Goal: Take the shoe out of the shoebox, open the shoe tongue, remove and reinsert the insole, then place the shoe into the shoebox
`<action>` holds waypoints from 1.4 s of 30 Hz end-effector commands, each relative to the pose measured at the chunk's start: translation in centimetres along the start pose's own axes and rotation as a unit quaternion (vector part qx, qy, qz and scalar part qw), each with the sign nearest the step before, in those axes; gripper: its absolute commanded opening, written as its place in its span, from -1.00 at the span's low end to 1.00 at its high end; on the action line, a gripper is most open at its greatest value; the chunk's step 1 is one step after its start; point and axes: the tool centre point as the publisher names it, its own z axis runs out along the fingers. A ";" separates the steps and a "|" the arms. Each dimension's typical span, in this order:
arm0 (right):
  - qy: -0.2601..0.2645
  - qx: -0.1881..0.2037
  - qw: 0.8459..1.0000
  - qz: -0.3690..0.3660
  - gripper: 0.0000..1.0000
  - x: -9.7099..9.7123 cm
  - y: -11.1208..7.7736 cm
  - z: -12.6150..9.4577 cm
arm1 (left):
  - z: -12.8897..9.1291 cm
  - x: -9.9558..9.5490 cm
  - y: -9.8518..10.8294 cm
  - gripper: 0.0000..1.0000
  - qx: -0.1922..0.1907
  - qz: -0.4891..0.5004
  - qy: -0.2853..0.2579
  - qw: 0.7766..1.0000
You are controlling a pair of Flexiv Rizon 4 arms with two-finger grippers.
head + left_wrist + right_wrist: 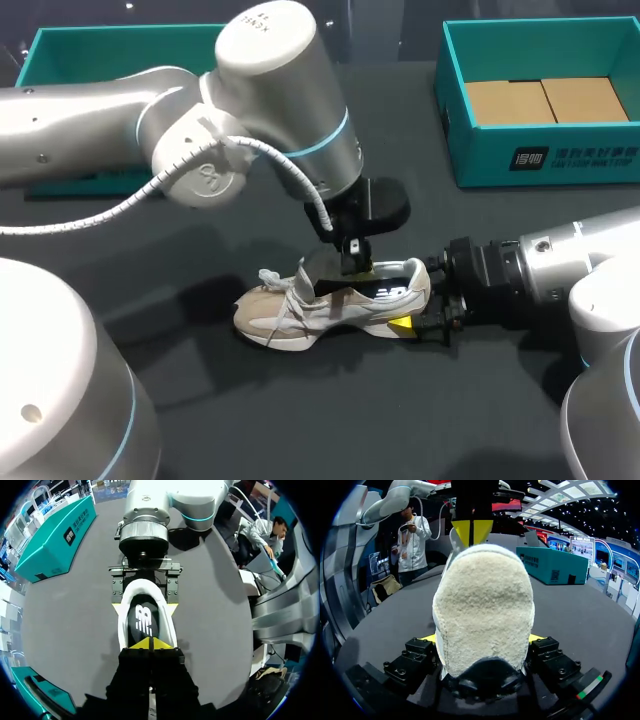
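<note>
A: On the head camera, your shoe [320, 305] sits on its sole mid-desk [300, 420]. Its toe is toward your left arm's side and its heel toward the right arm.

B: Agreed. Your left tool [352, 262] stands down in the shoe's opening. Your right tool [412, 312] is at the heel, with one yellow tip showing on the near side.

A: Your shoebox [550, 155] is at the far right of the desk, well apart from the shoe, with cardboard [540, 100] lying in it. A second box [60, 50] sits far left, partly hidden behind your left arm.

B: On the left wrist camera, your left tool [150, 643] is clenched, its yellow tips meeting with no gap. They sit right over the black insole [144, 611] inside the shoe [165, 615].

A: You can't tell from here whether those tips nip the insole's edge.

B: Ahead of it, your right tool [145, 607] straddles the heel, with a yellow tip on each side.

A: On the right wrist camera, the fuzzy heel fills the space between your right tool [482, 640] fingers. Both press against it, so that tool is grasping the shoe [482, 605].

B: Beyond the collar, your left tool [471, 532] points down into the opening, tips together.
</note>
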 end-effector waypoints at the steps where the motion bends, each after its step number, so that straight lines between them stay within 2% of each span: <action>1: 0.000 0.002 1.000 0.000 -1.00 0.1 0.0 -0.1 | 1.4 -0.6 -0.4 -1.00 -0.011 -0.003 0.017 1.000; 11: 0.000 0.002 1.000 0.000 -1.00 0.1 0.0 -0.1 | 3.0 -0.8 0.4 -1.00 -0.034 -0.007 0.043 0.998; 21: 0.000 0.002 1.000 0.000 -1.00 0.1 0.0 -0.1 | 4.3 0.0 2.5 -1.00 -0.060 -0.003 0.081 0.995; 24: 0.000 0.002 1.000 0.000 -1.00 0.1 0.0 -0.1 | 4.2 0.3 3.3 -1.00 -0.054 -0.002 0.109 0.993; 31: 0.000 0.002 1.000 0.000 -1.00 0.1 0.0 -0.1 | 4.2 1.1 3.9 -1.00 -0.054 0.011 0.114 0.992; 34: 0.000 0.002 1.000 0.000 -1.00 0.1 0.0 -0.1 | 4.5 1.3 3.9 -0.70 -0.056 0.017 0.106 0.993; 35: 0.000 0.002 1.000 0.000 -1.00 0.1 0.0 -0.1 | 4.6 1.5 3.9 -0.51 -0.056 0.019 0.101 0.993; 36: 0.000 0.002 1.000 0.000 -1.00 0.1 0.0 -0.1 | 4.7 1.5 3.8 -0.44 -0.057 0.020 0.100 0.993; 42: 0.000 0.002 1.000 0.000 -1.00 0.1 0.0 -0.1 | 5.8 1.6 3.5 -0.25 -0.063 0.029 0.063 0.996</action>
